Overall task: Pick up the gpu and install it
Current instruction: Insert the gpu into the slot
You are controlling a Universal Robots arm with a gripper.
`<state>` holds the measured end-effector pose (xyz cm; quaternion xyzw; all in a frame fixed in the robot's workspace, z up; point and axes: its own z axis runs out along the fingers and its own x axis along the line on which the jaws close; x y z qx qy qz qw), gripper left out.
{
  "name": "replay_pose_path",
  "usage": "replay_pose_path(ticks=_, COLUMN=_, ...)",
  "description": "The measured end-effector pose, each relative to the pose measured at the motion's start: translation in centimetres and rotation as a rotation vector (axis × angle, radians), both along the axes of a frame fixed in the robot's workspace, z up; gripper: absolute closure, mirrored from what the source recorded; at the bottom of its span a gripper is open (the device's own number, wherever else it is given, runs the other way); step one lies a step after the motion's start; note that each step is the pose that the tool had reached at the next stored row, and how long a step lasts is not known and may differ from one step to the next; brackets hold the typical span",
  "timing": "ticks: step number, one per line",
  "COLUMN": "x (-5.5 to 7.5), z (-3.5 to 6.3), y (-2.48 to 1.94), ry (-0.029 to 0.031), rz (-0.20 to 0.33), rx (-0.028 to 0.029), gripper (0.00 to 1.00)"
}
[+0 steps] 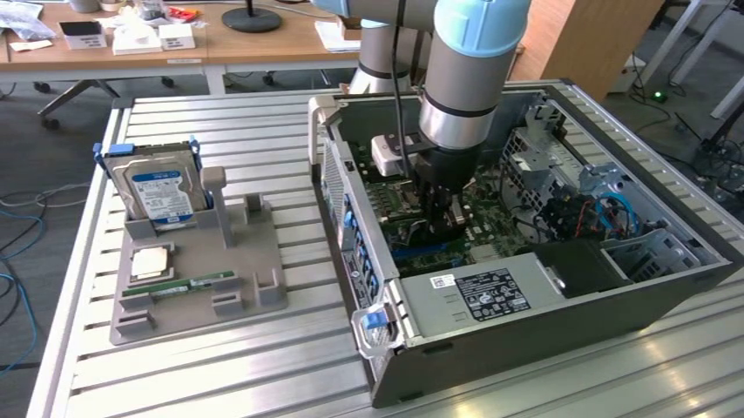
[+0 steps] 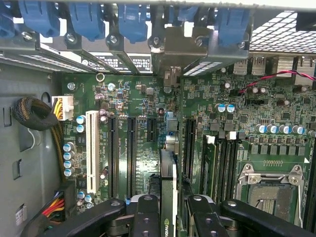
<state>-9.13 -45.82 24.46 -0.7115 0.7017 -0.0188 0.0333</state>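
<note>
Slatted metal table (image 1: 174, 366), wooden desks (image 1: 267, 45) behind it. We see an open computer case (image 1: 558, 326) lying on its side on the table, with the arm (image 1: 465, 78) reaching straight down into it

Gripper (image 2: 173, 200) sits low over the motherboard (image 2: 143, 98), jaws narrow and clamped on the gpu (image 2: 168, 168). We see the card edge-on between the two black fingers (image 2: 148, 212), standing upright. It lines up between the long black slots, with the white slot (image 2: 92, 148) further off on one side and the processor socket (image 2: 271, 190) on the other. We cannot tell whether its edge is seated in a slot or just above it. The far end of the card points at the rear row of blue latches (image 2: 89, 19)

On the exterior view's left, well apart from the case, we see a grey tray (image 1: 261, 261) holding a hard drive (image 1: 163, 192) upright, plus a processor chip (image 1: 152, 261) and a memory stick (image 1: 192, 285) lying flat
</note>
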Motion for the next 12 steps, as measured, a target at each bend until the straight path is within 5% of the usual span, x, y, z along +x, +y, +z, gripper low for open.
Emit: replay_pose_path(ticks=12, x=0.00, z=-0.01, y=0.00, ry=-0.0001, rz=0.000, rx=0.0002, gripper=0.74)
